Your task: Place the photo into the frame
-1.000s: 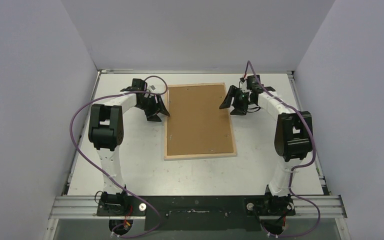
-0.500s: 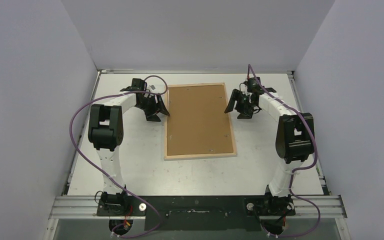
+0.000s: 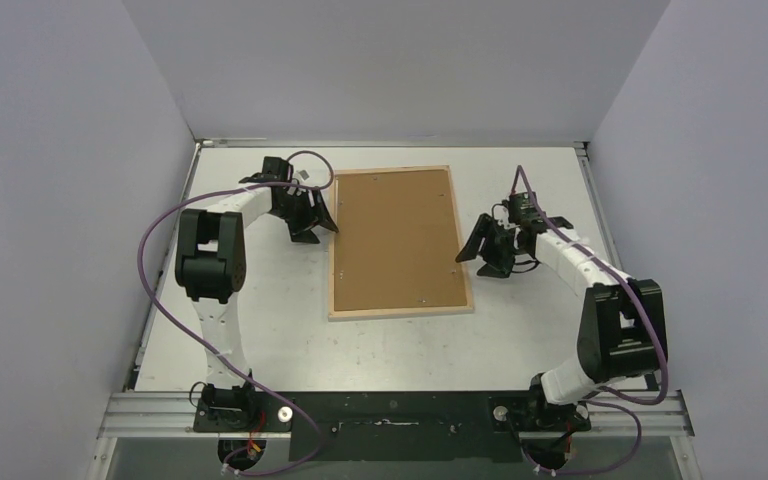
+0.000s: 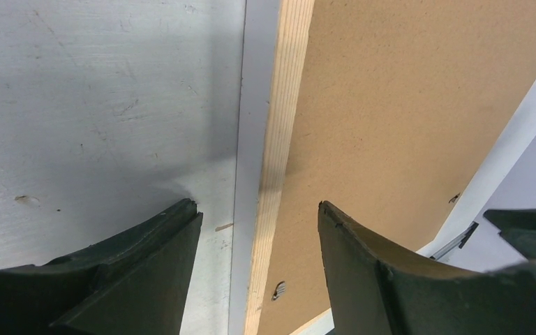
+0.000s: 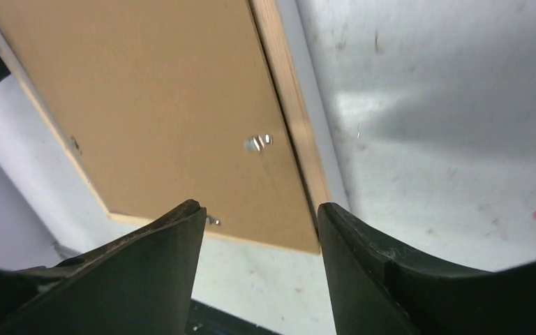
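I see the desk [image 3: 260, 340] carrying the frame [image 3: 400, 311], which lies flat with its back up. Its brown hardboard backing [image 3: 395, 240] sits inside the pale wood rim. The frame's long axis runs from the arm bases toward the far wall.

My left arm [image 3: 210, 260] has its elbow raised left of the frame, with the forearm reaching in to the left rim near its middle. My right arm [image 3: 615, 330] is folded right of the frame and reaches its right rim nearer the arm bases.

The left pincer [image 3: 320, 230] stands apart across the left rim, one finger over the desk and the other over the backing. It grips nothing. The right pincer [image 3: 472, 260] is also spread and empty, just beside the right rim. A small metal clip [image 5: 258, 143] sits on the backing by that rim.
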You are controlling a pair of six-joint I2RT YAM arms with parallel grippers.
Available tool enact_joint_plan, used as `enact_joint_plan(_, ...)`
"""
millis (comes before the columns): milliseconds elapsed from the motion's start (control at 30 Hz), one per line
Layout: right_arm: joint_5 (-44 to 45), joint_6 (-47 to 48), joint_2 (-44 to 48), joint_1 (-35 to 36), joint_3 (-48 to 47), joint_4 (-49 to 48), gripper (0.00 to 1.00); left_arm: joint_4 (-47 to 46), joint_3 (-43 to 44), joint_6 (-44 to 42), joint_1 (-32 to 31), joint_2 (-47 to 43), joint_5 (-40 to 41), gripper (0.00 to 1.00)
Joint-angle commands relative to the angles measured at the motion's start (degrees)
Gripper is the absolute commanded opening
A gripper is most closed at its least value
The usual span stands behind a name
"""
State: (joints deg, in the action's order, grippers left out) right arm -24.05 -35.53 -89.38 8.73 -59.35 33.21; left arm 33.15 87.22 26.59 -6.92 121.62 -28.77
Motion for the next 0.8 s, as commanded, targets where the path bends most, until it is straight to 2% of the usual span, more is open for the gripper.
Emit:
enact_joint_plan(0, -5.5, -8.6, 6.5, 0.8, 6.9, -4.0, 0.59, 0.1, -1.7, -0.6, 0.5, -2.2, 2.7, 0.61)
enact_joint_plan(100, -5.7, -9.2, 7.5, 0.8, 8.8, -2.2, 0.53, -0.6, -2.7, -0.6, 0.4, -2.5, 2.8, 0.6)
enact_joint_plan(200, -6.1, -9.5, 7.0, 1.3, 9.9, -1.5, 0.52, -1.1, -3.6, -0.4, 0.5, -2.4, 2.8, 0.57)
enact_joint_plan(367, -6.0, -8.9, 6.4, 2.0, 10.8, -0.4, 0.58, -0.5, -3.7, -1.0, 0.5, -2.0, 3.8, 0.53)
enact_joint_plan(767, -5.3, -5.9, 2.7, 2.7, 12.0, -1.7, 0.59, -0.9, -3.4, -0.7, 0.5, -0.4, 1.8, 0.5)
